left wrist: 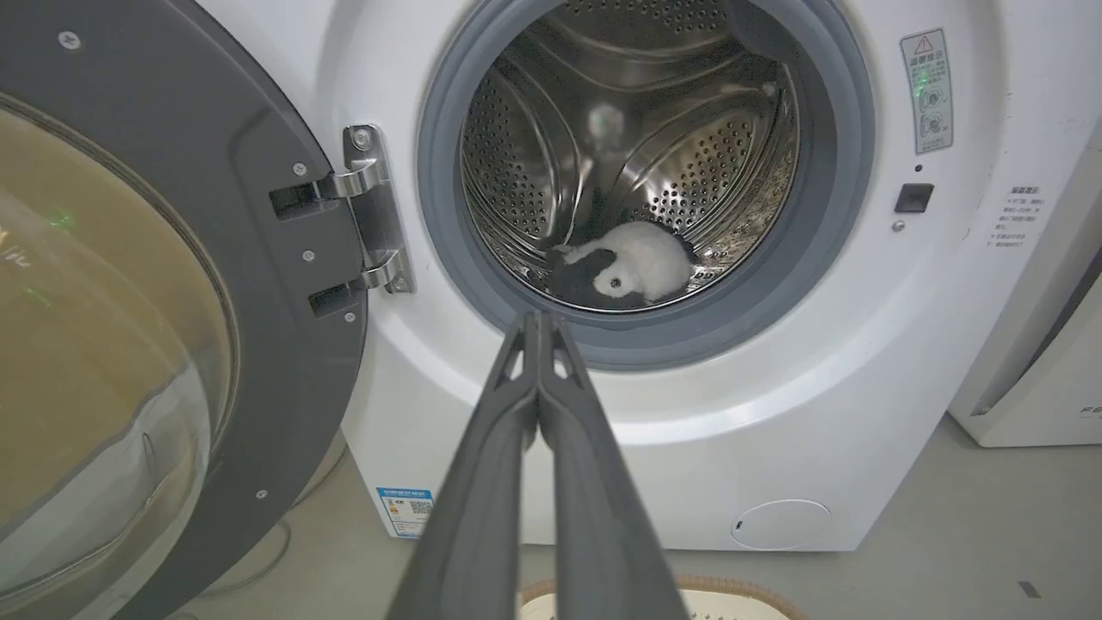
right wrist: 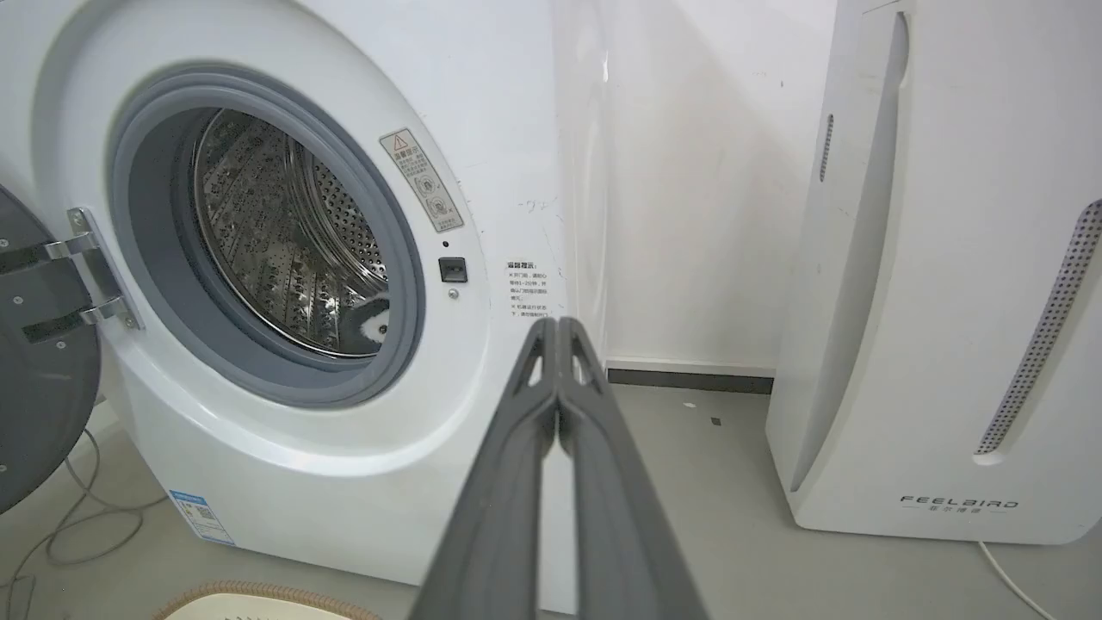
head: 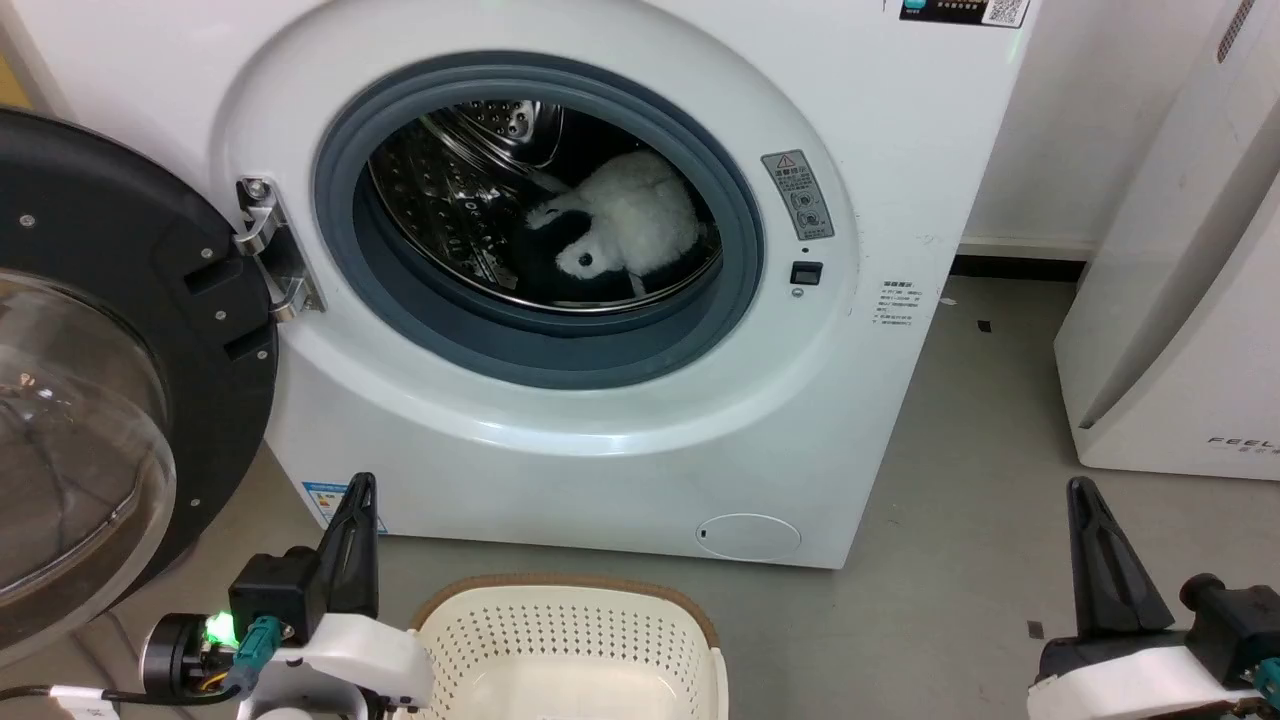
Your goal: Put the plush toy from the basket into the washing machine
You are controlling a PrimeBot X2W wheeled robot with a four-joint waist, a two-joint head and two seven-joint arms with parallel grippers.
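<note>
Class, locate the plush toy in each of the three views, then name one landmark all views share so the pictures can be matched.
Head view: plush toy inside the washing machine, upper middle.
Left wrist view: plush toy on the drum floor, just above centre.
Right wrist view: a sliver of plush toy behind the grey gasket, left of centre.
Shared landmark: the black latch socket right of the gasket.

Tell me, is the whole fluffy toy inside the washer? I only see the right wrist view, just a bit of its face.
Observer: Yes, the head view shows the whole plush toy lying in the steel drum of the washing machine.
Operator: Is the basket empty?
Observer: The part of the basket in the head view holds nothing.
Operator: Are the left fingers open?
Observer: No, the left wrist view shows the left fingers pressed together, holding nothing.
</note>
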